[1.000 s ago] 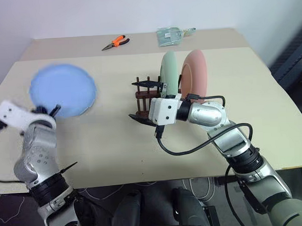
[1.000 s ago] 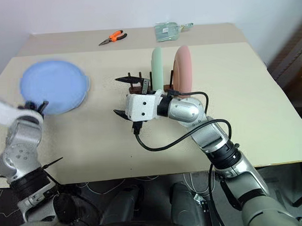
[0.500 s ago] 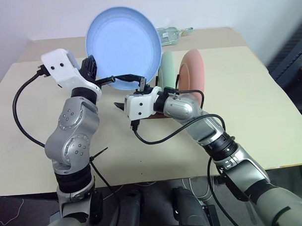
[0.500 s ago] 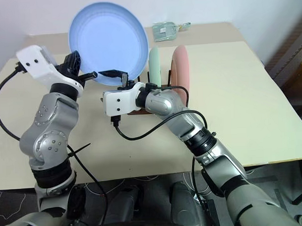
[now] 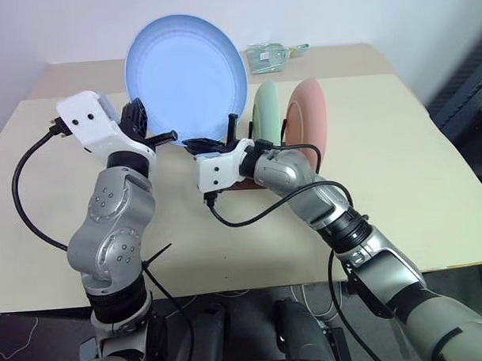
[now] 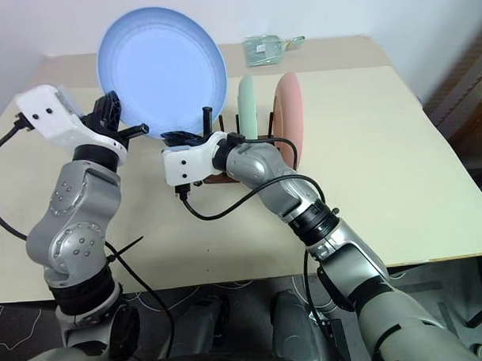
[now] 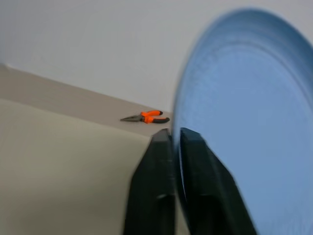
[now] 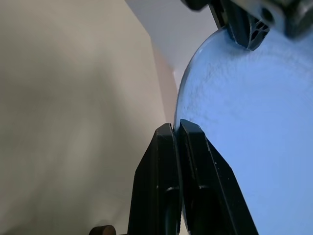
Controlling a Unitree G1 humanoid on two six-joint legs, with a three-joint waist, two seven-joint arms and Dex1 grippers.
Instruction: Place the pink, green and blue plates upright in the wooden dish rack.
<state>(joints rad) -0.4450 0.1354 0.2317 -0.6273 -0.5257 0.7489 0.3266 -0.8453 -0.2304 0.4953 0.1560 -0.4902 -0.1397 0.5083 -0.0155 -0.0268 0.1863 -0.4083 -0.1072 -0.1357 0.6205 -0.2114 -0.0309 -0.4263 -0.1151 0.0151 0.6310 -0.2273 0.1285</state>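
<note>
Left eye view: the blue plate (image 5: pixel 186 78) is held upright in the air, above and to the left of the wooden dish rack (image 5: pixel 239 179). The left gripper (image 5: pixel 155 134) pinches its lower left rim and the right gripper (image 5: pixel 216 139) pinches its lower edge, nearer the rack. The green plate (image 5: pixel 267 112) and the pink plate (image 5: pixel 309 119) already stand in the rack, green nearer the blue one.

Right eye view: orange pliers sit out of sight here; a clear packet (image 6: pixel 266 49) lies on the table (image 6: pixel 367 160) well behind the rack.

Left wrist view: the fingers (image 7: pixel 157 196) are pressed onto the plate's rim, one on each face. Orange pliers (image 7: pixel 146 117) lie far behind.

Right wrist view: its fingers (image 8: pixel 161 186) clamp the rim likewise.

Risk, as I judge it: both grips bite only thin rim, so a handover release could let the plate swing, knock the green plate, or miss the free pegs.
</note>
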